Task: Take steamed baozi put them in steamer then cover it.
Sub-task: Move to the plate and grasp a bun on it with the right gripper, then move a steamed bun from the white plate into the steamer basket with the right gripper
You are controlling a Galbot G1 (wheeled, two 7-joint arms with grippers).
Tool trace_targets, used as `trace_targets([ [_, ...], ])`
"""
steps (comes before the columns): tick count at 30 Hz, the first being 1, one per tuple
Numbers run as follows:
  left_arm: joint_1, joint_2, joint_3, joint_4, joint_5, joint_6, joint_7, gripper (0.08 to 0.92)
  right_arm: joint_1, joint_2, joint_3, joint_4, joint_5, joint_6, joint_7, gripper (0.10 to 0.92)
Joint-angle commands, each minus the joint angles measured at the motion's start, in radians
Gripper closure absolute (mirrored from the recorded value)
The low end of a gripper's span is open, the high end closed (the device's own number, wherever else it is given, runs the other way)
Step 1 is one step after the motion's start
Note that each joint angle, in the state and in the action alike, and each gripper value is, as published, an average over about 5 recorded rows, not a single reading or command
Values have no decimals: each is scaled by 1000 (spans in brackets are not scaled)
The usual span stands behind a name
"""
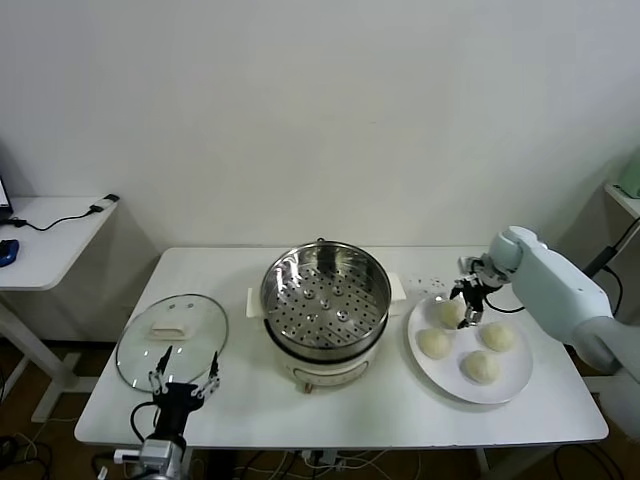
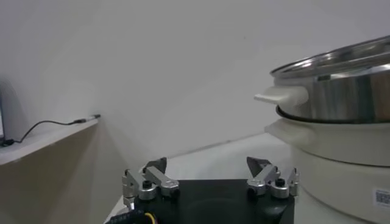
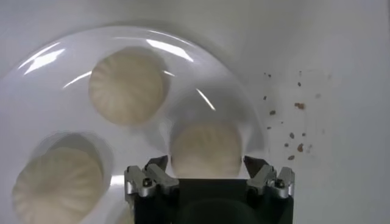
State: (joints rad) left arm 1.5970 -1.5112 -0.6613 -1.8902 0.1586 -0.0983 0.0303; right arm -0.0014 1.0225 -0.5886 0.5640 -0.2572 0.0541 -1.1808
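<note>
Step in hand looks like the first pick: right claw (image 1: 468, 304) sits over the back-left bun (image 1: 449, 311) on the plate (image 1: 440, 372), fingers spread either side of it, not yet closed. Wrist view confirms: bun (image 3: 205, 150) centred between the open fingers.

All four buns on the plate, right of the steamer (image 1: 325, 310). Steamer tray has nothing in it. Lid (image 1: 172, 339) lies flat on the desk (image 1: 400, 410), left of the steamer.

Left claw (image 1: 184, 385) parked raised at the desk's front-left edge, near the lid, fingers apart, holding nothing.

Next, as I read it: drop a touch, close gently on the bun since it probably squashes easily, lift clear of the plate rim, carry left over the steamer wall and release on the tray. Neighbouring buns sit near; keep the fingers off them.
</note>
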Motion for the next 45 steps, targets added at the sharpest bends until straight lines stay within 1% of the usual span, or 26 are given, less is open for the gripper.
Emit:
trace_targets([
  [1,1,2,-1,1,-1,-1,0,177,7,21,-3,-24,-13,4,-3,268],
  [8,1,3,0,-2,-2,9,-12,177,4,16,2,-15,-13,7,-5,341],
  [13,2,3,0,0,-6,18,-24,177,25,-7,-3,12,-4,43,-16,354],
  [16,5,4,-1,-1,-8,19,-27,177,73,-34,-36,53,13,88,-50,355],
  [21,10,7,-2,-5,-9,14,-24,177,238,-73,-171,150,48,175,-134,355],
  [24,10,7,-1,-7,-8,15,-24,177,374,-82,-313,225,117,216,-168,355],
  [27,11,6,0,-9,-7,17,-24,177,501,-64,-432,280,183,270,-184,355],
  [30,12,6,2,-12,-6,18,-23,177,614,-20,-516,318,209,343,-190,355],
  [37,18,6,8,-14,-3,20,-23,177,715,105,-556,400,160,476,-170,348],
  [45,27,9,9,-13,-3,20,-23,177,633,240,-500,504,-42,590,-97,347],
])
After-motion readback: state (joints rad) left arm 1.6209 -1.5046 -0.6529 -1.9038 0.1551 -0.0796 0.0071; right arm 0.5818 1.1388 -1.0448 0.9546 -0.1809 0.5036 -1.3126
